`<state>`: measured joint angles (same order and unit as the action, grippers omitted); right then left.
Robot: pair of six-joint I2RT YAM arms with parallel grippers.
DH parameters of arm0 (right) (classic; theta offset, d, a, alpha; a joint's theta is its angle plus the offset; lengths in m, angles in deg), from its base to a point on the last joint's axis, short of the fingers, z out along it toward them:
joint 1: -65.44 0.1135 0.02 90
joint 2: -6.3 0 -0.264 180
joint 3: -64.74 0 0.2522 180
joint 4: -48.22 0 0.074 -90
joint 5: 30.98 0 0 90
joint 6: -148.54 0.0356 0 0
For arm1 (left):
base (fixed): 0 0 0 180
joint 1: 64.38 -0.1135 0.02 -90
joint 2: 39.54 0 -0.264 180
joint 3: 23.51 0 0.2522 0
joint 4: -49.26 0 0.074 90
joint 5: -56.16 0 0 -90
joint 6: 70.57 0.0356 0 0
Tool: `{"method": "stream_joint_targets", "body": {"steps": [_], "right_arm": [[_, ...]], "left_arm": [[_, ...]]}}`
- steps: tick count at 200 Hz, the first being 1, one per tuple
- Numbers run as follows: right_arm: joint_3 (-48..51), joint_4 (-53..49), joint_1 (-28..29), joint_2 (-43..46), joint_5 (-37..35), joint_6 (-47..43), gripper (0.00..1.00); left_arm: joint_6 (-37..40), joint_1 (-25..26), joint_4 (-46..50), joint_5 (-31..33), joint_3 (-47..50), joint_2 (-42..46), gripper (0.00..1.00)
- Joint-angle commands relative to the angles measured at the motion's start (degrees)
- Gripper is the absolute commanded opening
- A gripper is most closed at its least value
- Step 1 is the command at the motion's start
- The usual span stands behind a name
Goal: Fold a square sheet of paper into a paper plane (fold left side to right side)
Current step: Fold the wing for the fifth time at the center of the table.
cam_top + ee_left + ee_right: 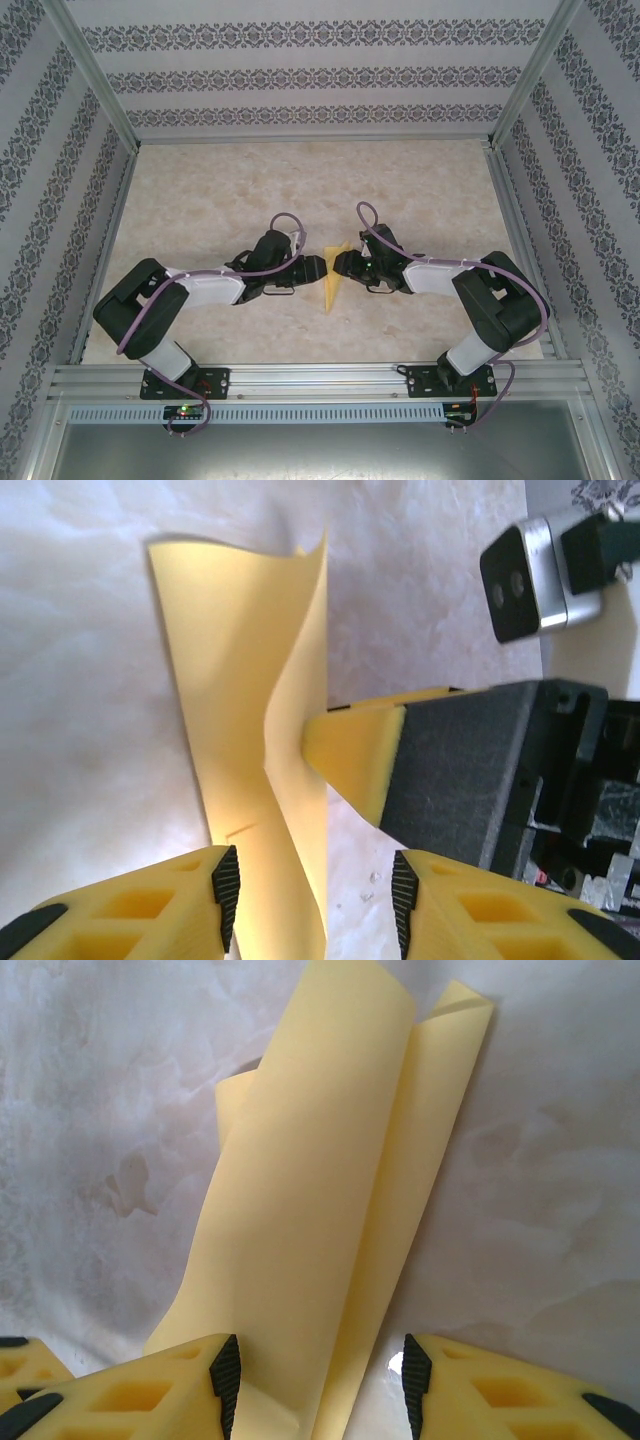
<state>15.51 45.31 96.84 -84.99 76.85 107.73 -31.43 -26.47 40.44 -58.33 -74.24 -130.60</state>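
The yellow paper (332, 278) lies mid-table between the two grippers, folded into a narrow strip that tapers to a point toward the near edge. One long flap stands up off the table. My left gripper (318, 267) is open, and the paper (240, 680) runs between its jaws (315, 900), closer to the left pad. My right gripper (341, 263) is open too, straddling the paper (330, 1190) over its far half. In the left wrist view, one right-gripper finger (355, 755) touches the raised flap from the side.
The marble-pattern table (200, 190) is fenced by aluminium rails (310, 378) and patterned walls. The right wrist camera (530, 580) shows close above the paper's right side. Both arms reach inward, nearly tip to tip.
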Motion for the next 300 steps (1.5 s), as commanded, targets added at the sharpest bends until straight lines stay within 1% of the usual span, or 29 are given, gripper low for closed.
{"method": "stream_joint_targets", "body": {"steps": [1, 95, 133, 149, 175, 188, 206, 232, 255, 276, 288, 300], "right_arm": [[-0.39, -1.10, 1.21, -2.69, -0.94, -0.84, 0.48], [-0.99, -1.84, 1.19, -2.89, -0.60, -1.40, 0.48], [-1.19, -2.22, 1.23, -2.96, -0.34, -1.64, 0.48], [-1.34, -2.49, 1.21, -2.98, -0.33, -1.88, 0.48], [-1.36, -2.50, 1.12, -2.66, -0.21, -2.15, 0.48], [-1.19, -2.01, 0.83, -1.52, 0.33, -2.45, 0.49], [-0.99, -1.80, -0.35, 0.98, 1.18, -3.31, 0.51], [-0.92, -1.98, -3.20, 4.74, 2.99, -3.94, 0.60], [-2.10, -2.52, -4.93, 5.73, 3.72, -3.93, 0.69], [-4.91, -4.91, -5.12, 4.48, 2.89, -3.73, 0.83], [-6.18, -5.72, -5.10, 3.43, 2.39, -3.28, 0.97], [-7.15, -5.56, -5.12, 2.41, 2.31, -2.75, 0.98]], "left_arm": [[0.76, -1.15, 1.31, -2.24, -1.03, -0.57, 0.46], [-0.52, -1.17, -3.20, -6.28, -4.29, -7.56, 0.40], [-0.91, -1.17, -4.47, -7.43, -5.46, -9.84, 0.34], [-1.01, -1.17, -4.87, -7.60, -5.66, -10.32, 0.28], [-0.43, -1.17, -4.26, -6.87, -5.98, -10.46, 0.13], [0.62, -1.26, -2.50, -6.29, -6.36, -10.23, 0.06], [1.41, -1.52, -1.49, -6.02, -6.62, -10.04, 0.02], [1.70, -1.94, -1.56, -6.46, -6.58, -10.27, 0.00], [1.93, -2.01, -1.43, -6.29, -6.49, -10.40, 0.00], [1.90, -2.05, -1.59, -6.24, -6.37, -10.45, 0.00], [1.85, -1.99, -1.58, -6.25, -6.34, -10.39, 0.00], [1.89, -2.05, -1.59, -6.11, -6.17, -10.40, 0.00]]}}
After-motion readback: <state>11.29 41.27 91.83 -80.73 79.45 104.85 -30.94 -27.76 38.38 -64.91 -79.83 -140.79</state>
